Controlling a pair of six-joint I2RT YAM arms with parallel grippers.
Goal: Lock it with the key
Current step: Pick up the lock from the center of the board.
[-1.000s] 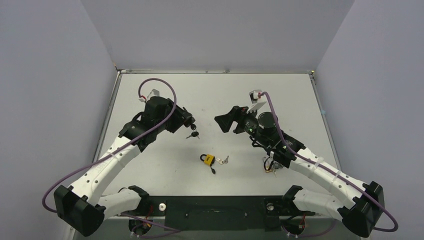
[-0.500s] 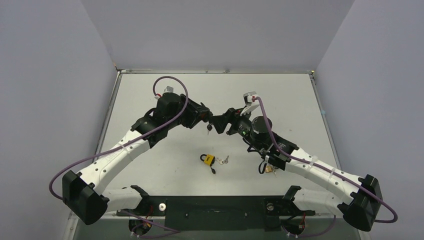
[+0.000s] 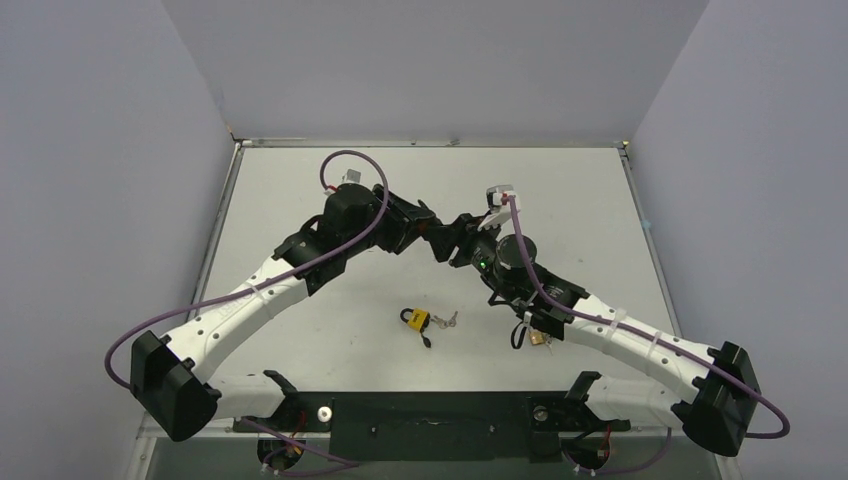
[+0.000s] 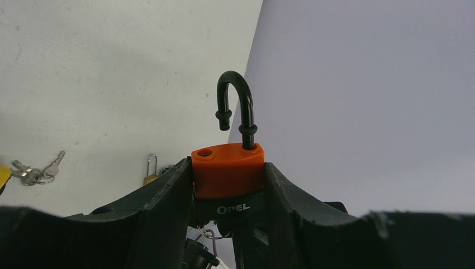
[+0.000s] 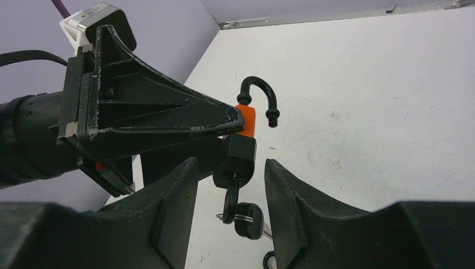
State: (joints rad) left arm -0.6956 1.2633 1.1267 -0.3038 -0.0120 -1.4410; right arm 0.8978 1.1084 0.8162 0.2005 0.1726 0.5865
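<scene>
My left gripper [image 4: 228,180] is shut on an orange padlock [image 4: 227,165] with a black base marked OPEL, held above the table. Its black shackle [image 4: 238,101] stands open. In the right wrist view the padlock [image 5: 245,120] has a black-headed key [image 5: 231,199] in its underside, and a second key [image 5: 249,219] dangles from the ring. My right gripper [image 5: 229,168] is open, its fingers on either side of the lock's base and the key, not touching them. In the top view the two grippers, left [image 3: 425,228] and right [image 3: 447,242], meet at mid-table.
A yellow padlock [image 3: 417,319] with a bunch of keys [image 3: 447,320] lies on the white table [image 3: 300,180] in front of the grippers. A small brass padlock [image 3: 540,338] lies under the right arm. Grey walls close in three sides.
My left gripper has carried the orange padlock to the right, and my right gripper has barely moved. The right fingers now straddle the hanging key.
</scene>
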